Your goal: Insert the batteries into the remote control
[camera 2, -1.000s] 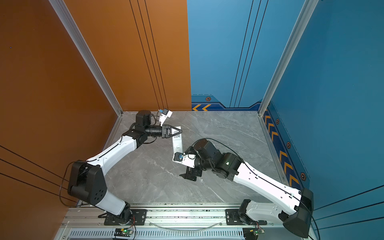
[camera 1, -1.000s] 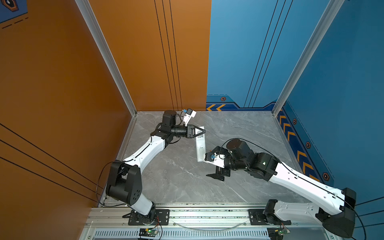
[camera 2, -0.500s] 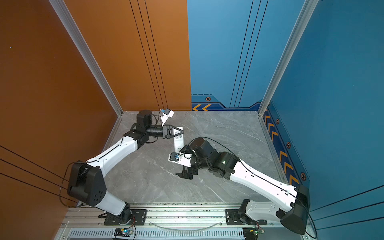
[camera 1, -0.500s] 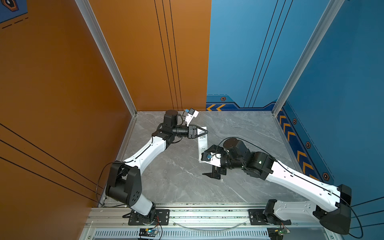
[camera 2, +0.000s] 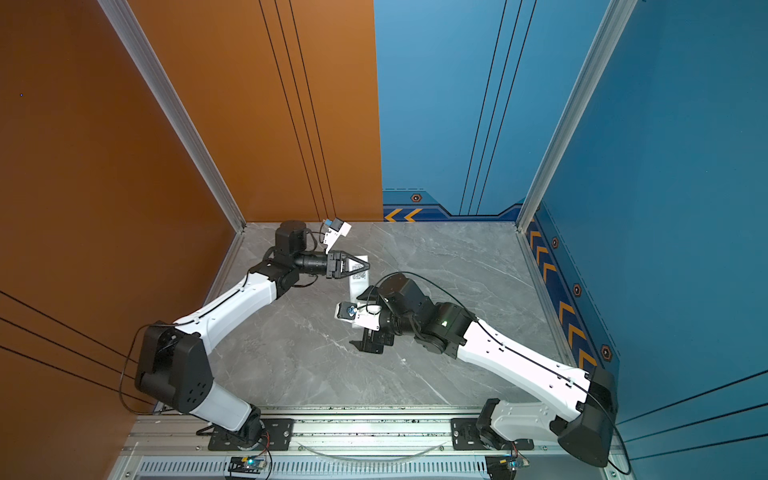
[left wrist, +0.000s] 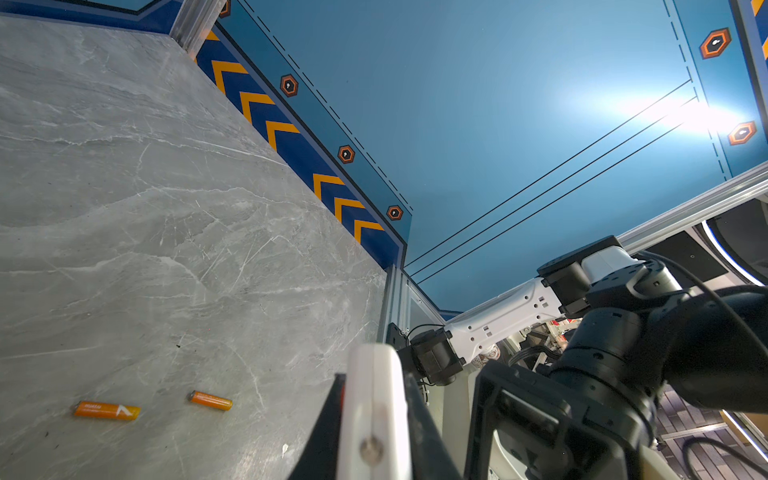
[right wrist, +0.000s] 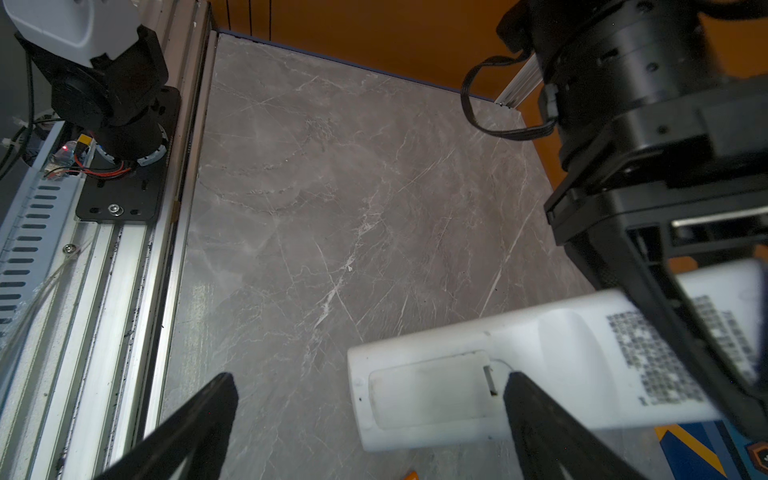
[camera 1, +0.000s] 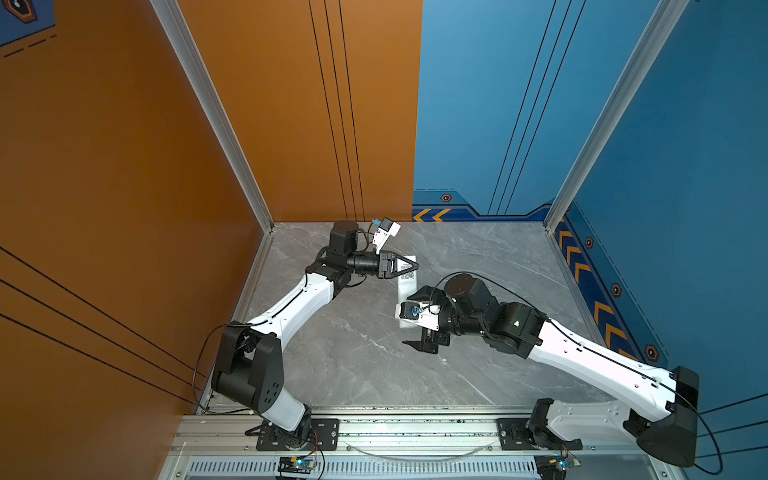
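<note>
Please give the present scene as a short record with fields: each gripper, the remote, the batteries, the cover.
left gripper: shut on the remote control, holding it above the table
right gripper: open, empty, beside the remote's cover end
remote control: back side showing
battery cover: on, closed
batteries: two, lying apart on the table, not loaded

A: What's around the work area?
B: A grey marbled table (camera 1: 478,257) with pale veins, walled in. An orange wall (camera 1: 104,166) stands on the left and part of the back, a blue wall (camera 1: 685,187) on the rest of the back and the right.
A: Any markings?
B: Orange chevrons (camera 1: 432,215) on a dark blue band (camera 2: 557,286) along the foot of the blue wall, with small hexagon badges (left wrist: 345,154).
A: And at the front?
B: An aluminium rail (camera 1: 415,432) along the near edge, with a slotted vent strip (camera 2: 353,467) below it.
</note>
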Motion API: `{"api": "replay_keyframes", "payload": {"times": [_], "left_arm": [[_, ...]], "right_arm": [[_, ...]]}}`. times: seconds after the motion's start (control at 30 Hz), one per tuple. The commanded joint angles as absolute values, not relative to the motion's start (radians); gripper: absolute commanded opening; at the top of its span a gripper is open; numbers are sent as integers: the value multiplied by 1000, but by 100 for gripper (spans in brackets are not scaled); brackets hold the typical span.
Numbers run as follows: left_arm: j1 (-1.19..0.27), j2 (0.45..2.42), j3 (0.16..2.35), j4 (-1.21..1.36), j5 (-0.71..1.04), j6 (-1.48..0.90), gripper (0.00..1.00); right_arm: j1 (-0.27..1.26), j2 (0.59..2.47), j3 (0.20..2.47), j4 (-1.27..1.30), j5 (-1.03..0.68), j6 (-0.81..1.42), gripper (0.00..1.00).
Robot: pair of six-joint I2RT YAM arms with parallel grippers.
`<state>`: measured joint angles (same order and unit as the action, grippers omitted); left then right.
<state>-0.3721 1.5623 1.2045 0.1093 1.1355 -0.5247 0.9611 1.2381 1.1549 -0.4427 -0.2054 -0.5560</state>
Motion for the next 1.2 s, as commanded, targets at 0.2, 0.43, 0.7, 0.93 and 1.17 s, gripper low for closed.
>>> {"api": "replay_keyframes", "payload": {"times": [0.2,0.43,0.7,0.93,1.17], "left_arm": [[-382,1541,1197,127,1181,-533,0],[-381,1536,1197,127,1182,-534,0],[-382,1536,1197,127,1182,-535,0],[-379,1534,1197,127,1181,-536,0],[-376,1529,1197,127,1182,-537,0]], "right_arm": [[960,1279,1173,-427,-174,-581,98],[970,1300,1172,-417,-112,-592,98],[992,1311,1166,-411,-46,-612,98],[994,1319,1162,-412,-20,-617,98],[994,1332,1162,-429,-18,-617,98]]}}
